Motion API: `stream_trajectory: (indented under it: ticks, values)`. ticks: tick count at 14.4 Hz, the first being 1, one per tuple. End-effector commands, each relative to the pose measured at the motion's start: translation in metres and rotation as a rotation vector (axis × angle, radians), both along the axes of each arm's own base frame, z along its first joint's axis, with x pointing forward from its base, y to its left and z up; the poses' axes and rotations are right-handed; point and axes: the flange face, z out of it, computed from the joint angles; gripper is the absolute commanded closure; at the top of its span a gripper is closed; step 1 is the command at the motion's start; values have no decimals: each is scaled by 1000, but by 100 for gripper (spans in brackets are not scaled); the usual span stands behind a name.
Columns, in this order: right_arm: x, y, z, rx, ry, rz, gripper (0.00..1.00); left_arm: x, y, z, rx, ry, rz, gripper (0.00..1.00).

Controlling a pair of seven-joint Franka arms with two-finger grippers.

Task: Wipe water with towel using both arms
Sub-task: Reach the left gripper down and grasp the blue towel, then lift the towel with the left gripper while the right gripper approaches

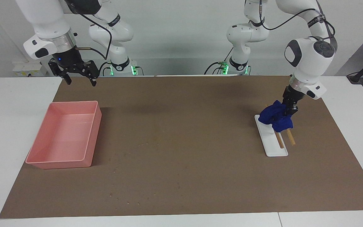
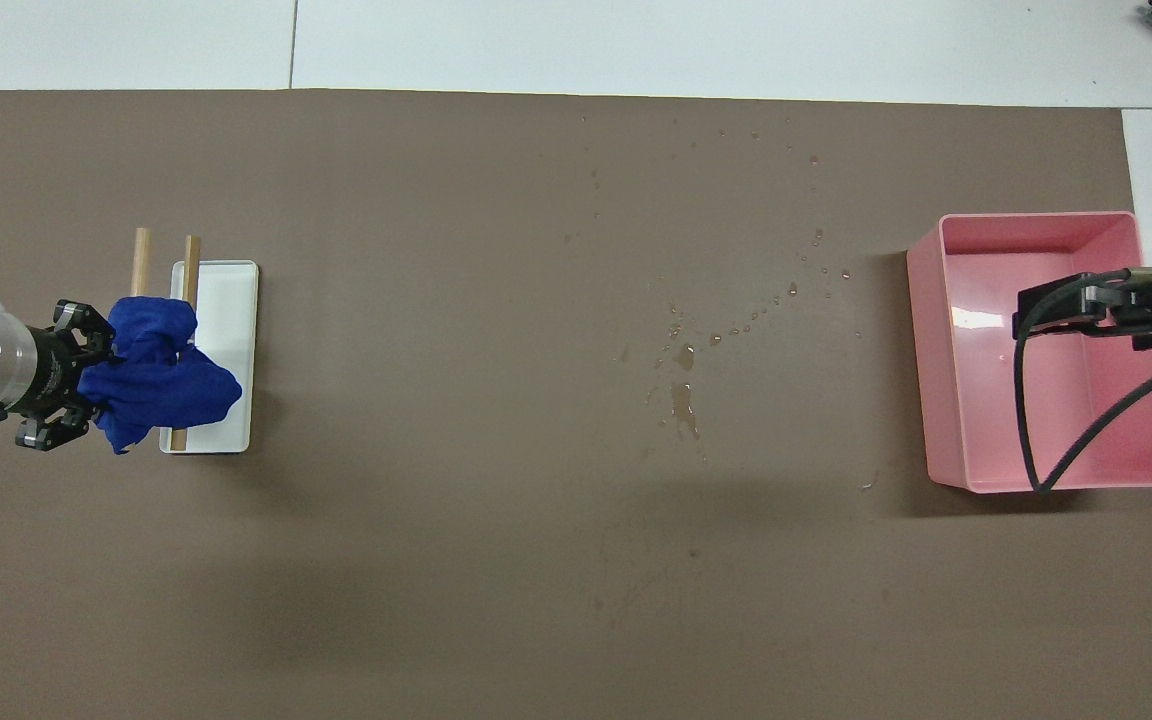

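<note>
Opening step of the wipe: towel pickup from its stand. Left gripper [image 1: 289,108] at the towel [image 1: 276,116], jaws drawn in on a bunched fold of the blue cloth at its edge toward the left arm's end of the surface; whether the pinch is secure cannot be told. Towel draped over the two wooden sticks [image 1: 285,138] of the white flat stand [image 1: 273,146], which lies on the brown mat [image 1: 181,142] toward the left arm's end. Right gripper [image 1: 79,78] raised over the pink tray, jaws apart and empty, arm waiting. Spilled water [image 2: 681,395] visible from overhead as scattered droplets and a small puddle near the middle of the mat, well apart from both towel and tray. For a clean pickup: full closure on several layers of cloth, not a single loose fold; then a straight lift clear of the stick ends, to avoid snagging and tipping or dragging the light stand. Likely risk: cloth slipping out under its own weight if only the outermost fold is caught.
</note>
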Motion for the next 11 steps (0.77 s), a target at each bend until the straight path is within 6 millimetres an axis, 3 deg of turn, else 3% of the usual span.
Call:
stream_trajectory:
  ticks: [1, 3, 5, 11]
  values:
    - [-7, 1, 1, 21, -7, -10, 0, 5, -1, 6, 17, 50, 0, 100]
    - [-7, 2, 1, 21, -8, -16, 0, 17, -3, 30, 20, 84, -24, 100]
    - [-6, 1, 2, 21, -11, -17, 0, 25, -20, 53, 18, 110, -64, 100]
    - [-5, 3, 1, 25, -16, -17, 0, 17, -83, 102, -194, 122, -95, 100]
